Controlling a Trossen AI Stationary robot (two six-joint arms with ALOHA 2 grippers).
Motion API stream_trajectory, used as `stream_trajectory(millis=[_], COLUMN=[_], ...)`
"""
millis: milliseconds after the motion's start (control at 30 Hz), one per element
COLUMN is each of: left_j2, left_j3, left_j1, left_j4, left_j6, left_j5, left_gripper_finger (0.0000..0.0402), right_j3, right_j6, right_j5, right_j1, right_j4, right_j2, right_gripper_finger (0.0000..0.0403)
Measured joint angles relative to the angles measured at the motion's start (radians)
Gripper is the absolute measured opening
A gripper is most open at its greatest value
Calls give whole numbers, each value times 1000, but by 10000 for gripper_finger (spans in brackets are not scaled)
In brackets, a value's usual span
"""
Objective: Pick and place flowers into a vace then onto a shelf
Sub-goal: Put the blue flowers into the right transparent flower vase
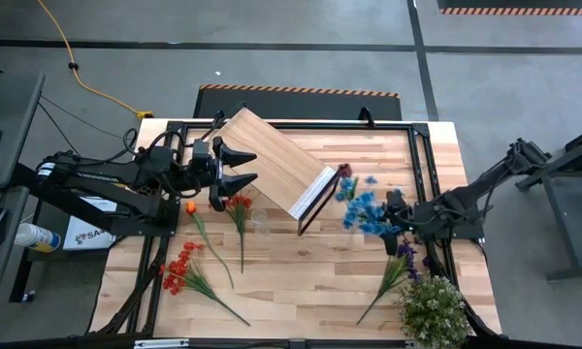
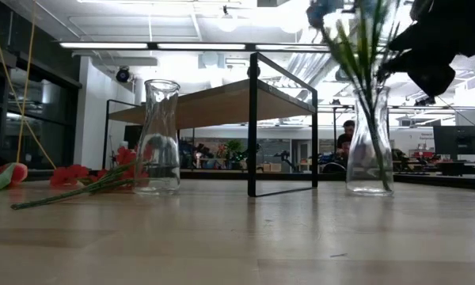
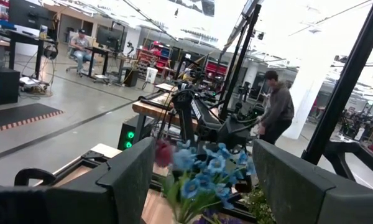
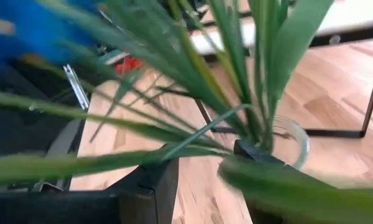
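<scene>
Right wrist view: leaves hide right fingers (image 4: 199, 171), grip unclear; left fingers (image 1: 242, 167) open

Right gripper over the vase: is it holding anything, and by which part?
The right gripper is around the blue flowers' green stems, above the vase's mouth; a firm grip cannot be told. The left gripper is empty.

Flowers (image 2: 356, 47) in vase (image 2: 370, 150), seemingly right of shelf (image 2: 222, 99)

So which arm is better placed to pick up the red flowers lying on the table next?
Probably left: the left fingers hover open high up on the red flowers' side, while the right fingers are across the table at the blue flowers in a clear glass vase.
</scene>
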Motion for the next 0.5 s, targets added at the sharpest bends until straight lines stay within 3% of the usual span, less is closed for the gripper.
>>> stream_trajectory(millis=[500], left_j2=[0], left_j3=[0], left_j1=[0], left_j4=[3], left_j6=[0], left_j5=[0], left_gripper_finger=[303], right_j3=[0], right_j6=[-19], right_j5=[-27], right_j1=[0], right_j4=[-29], right_j2=[-64], right_gripper_finger=[145])
